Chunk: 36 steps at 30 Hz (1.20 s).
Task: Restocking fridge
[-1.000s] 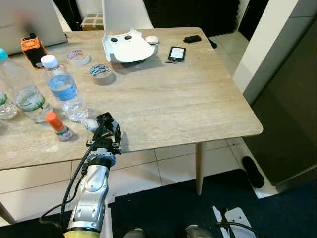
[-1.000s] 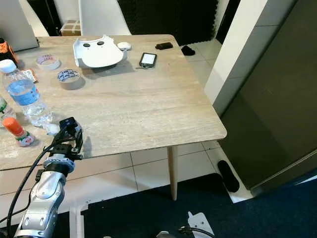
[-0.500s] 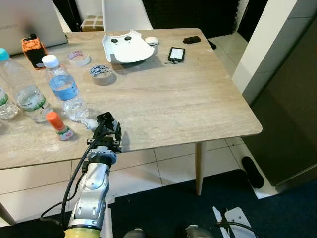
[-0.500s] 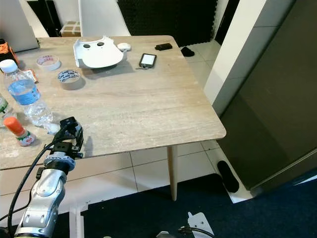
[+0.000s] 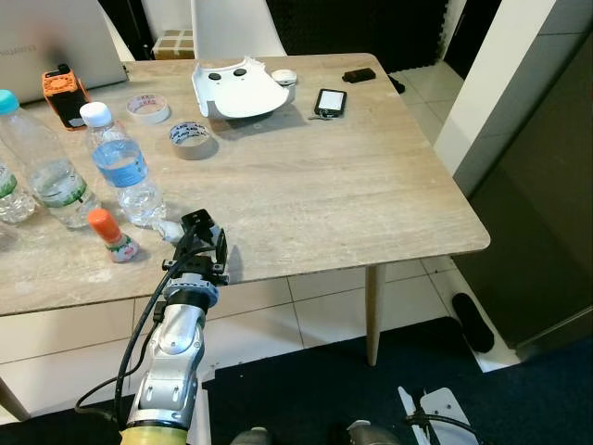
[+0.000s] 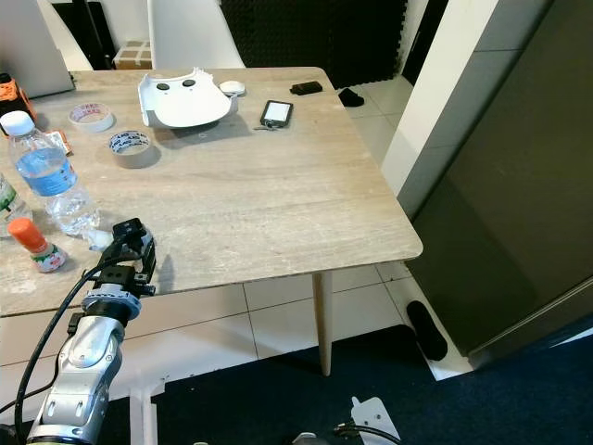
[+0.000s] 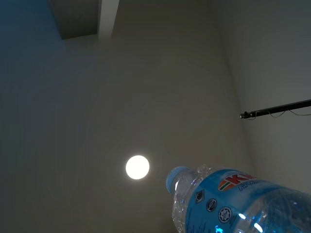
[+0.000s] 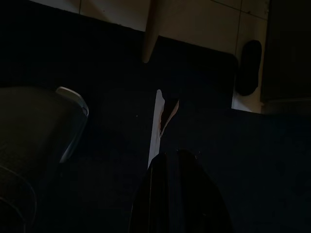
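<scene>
Standing upright near the front left edge of the bench (image 5: 324, 185), the water bottle (image 5: 121, 169) is clear crinkled plastic with a white cap and a blue label; its long axis runs straight up, cap at the top. In the left wrist view the same bottle (image 7: 243, 201) shows its cap and blue label against a pale ceiling with a round lamp (image 7: 137, 167).

Just beside it toward the bench edge lies a small crumpled white scrap (image 5: 168, 230), and beside that stands a small bottle with an orange cap (image 5: 110, 235). Further left stands a second clear bottle with a light blue cap (image 5: 39, 167).

The left gripper (image 5: 198, 243) is raised at the bench edge, close to the white scrap and near the water bottle; whether its jaws are released or clenched cannot be told. The right gripper (image 8: 177, 160) hangs low over dark floor, and its jaws lie clenched together with nothing between them.

Further back on the bench are a grey tape roll (image 5: 189, 137), a white tape roll (image 5: 146, 107), a white plastic shell (image 5: 239, 88), a phone (image 5: 330, 100), a small black object (image 5: 359, 74) and an orange-and-black device (image 5: 64, 90). A white chair (image 5: 236, 26) stands behind the bench, and a dark panel (image 5: 547, 204) rises well apart on the right.
</scene>
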{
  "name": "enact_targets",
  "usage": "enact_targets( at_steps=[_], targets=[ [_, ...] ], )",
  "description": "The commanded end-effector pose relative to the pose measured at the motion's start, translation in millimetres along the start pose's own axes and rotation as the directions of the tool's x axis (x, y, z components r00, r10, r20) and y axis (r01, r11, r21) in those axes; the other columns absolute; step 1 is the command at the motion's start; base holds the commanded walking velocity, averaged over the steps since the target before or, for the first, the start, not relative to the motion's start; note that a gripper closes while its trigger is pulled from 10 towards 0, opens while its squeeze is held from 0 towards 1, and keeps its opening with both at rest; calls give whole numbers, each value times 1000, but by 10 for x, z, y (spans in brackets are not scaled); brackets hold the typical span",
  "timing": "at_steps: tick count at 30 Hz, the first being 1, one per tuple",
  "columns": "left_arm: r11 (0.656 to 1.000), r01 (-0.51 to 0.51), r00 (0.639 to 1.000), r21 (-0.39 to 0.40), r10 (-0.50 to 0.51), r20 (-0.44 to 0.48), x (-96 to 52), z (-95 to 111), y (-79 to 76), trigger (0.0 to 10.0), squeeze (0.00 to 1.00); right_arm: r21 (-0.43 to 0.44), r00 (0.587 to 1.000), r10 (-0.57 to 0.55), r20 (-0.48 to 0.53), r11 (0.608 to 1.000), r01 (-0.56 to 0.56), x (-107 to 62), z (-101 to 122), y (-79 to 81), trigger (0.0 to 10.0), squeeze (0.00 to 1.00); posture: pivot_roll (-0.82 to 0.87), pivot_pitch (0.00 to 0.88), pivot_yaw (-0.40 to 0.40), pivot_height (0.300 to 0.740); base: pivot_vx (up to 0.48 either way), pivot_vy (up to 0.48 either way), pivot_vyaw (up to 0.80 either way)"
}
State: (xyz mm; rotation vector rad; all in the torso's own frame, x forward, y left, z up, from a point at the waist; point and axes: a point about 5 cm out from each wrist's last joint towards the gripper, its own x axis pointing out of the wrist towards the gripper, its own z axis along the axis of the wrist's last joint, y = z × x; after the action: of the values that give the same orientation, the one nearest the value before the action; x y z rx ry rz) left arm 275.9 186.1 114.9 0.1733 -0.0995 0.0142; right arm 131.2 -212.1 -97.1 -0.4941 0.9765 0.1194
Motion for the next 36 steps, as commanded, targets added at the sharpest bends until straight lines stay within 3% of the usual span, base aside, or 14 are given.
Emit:
enact_targets(
  at_steps=[1,36],
  targets=[
    [1000,4,1000,16,-3,-27,-18,-48,9,10000,0,1,1000,4,-19,1000,-4,-14,-53,25,10000,8,35,104,-60,740,0,0,0],
    [1000,0,999,23,1,-33,-16,-58,1,10000,0,-5,1000,6,-20,1000,-6,-13,-53,16,10000,12,36,100,-60,740,0,0,0]
  ],
)
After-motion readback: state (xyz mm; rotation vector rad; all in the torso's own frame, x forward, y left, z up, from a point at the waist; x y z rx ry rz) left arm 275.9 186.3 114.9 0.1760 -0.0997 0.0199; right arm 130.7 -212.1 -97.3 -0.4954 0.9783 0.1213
